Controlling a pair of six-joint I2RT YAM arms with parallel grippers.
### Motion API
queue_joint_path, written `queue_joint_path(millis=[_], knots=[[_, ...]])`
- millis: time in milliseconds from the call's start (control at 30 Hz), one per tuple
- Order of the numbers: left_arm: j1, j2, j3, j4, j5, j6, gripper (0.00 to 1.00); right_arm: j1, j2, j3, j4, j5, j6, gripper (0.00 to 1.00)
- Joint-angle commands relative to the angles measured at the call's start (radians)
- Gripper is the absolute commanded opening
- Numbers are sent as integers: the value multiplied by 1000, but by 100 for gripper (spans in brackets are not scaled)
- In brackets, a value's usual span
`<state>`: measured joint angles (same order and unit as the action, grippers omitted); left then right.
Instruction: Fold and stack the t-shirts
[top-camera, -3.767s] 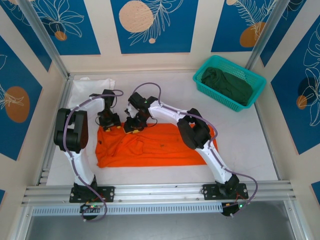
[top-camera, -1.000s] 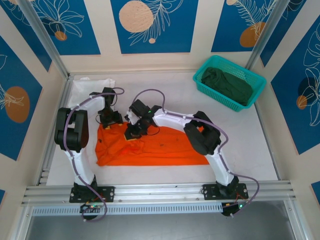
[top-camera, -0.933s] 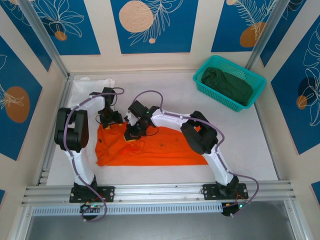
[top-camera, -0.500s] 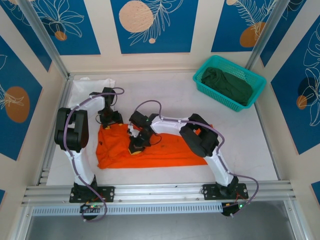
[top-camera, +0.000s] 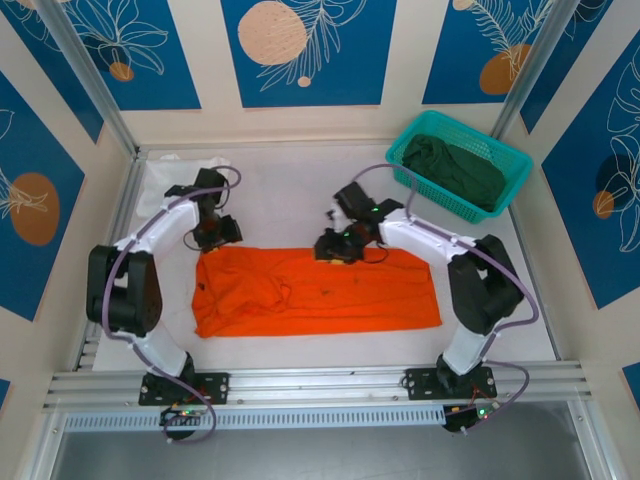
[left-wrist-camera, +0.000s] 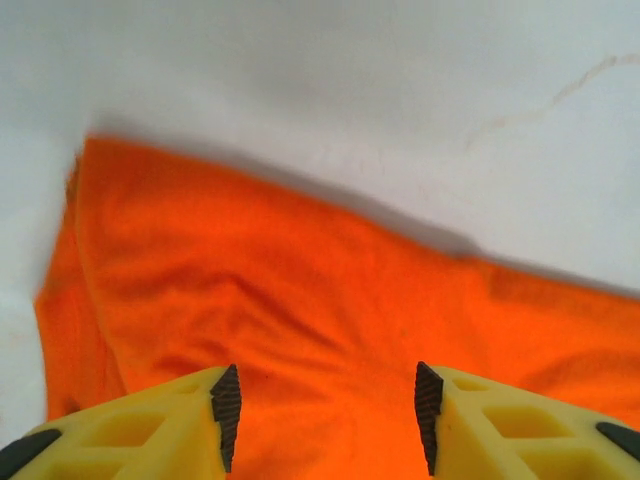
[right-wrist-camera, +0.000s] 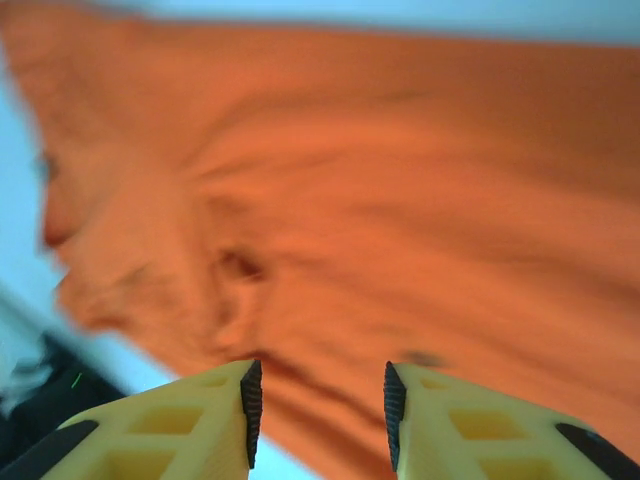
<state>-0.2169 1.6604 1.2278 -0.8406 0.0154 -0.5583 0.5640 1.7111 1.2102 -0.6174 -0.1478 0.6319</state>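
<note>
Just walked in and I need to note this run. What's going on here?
Two robot arms are working on the orange t-shirt, spread as a long strip across the table. The left gripper and the right gripper hover open over its far edge, holding nothing. A dark green t-shirt sits in the teal basket; a white t-shirt lies at the table's far left corner.

no legible text, no labels
</note>
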Motion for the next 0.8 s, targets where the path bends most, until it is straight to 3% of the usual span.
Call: queue_joint_path(millis=[0, 233, 400, 600, 767], knots=[[-47, -26, -111, 12, -21, -124, 48, -88, -27, -90, -111, 171, 62, 42], [-73, 108, -161, 83, -26, -242, 44, -159, 40, -103, -107, 189, 50, 43], [-95, 284, -26, 89, -26, -222, 43, -195, 100, -96, -170, 182, 102, 42], [-132, 545, 377, -12, -36, -141, 44, -213, 75, -160, -174, 127, 158, 42], [-170, 843, 932, -143, 30, -62, 49, -213, -69, -233, -170, 117, 243, 46]])
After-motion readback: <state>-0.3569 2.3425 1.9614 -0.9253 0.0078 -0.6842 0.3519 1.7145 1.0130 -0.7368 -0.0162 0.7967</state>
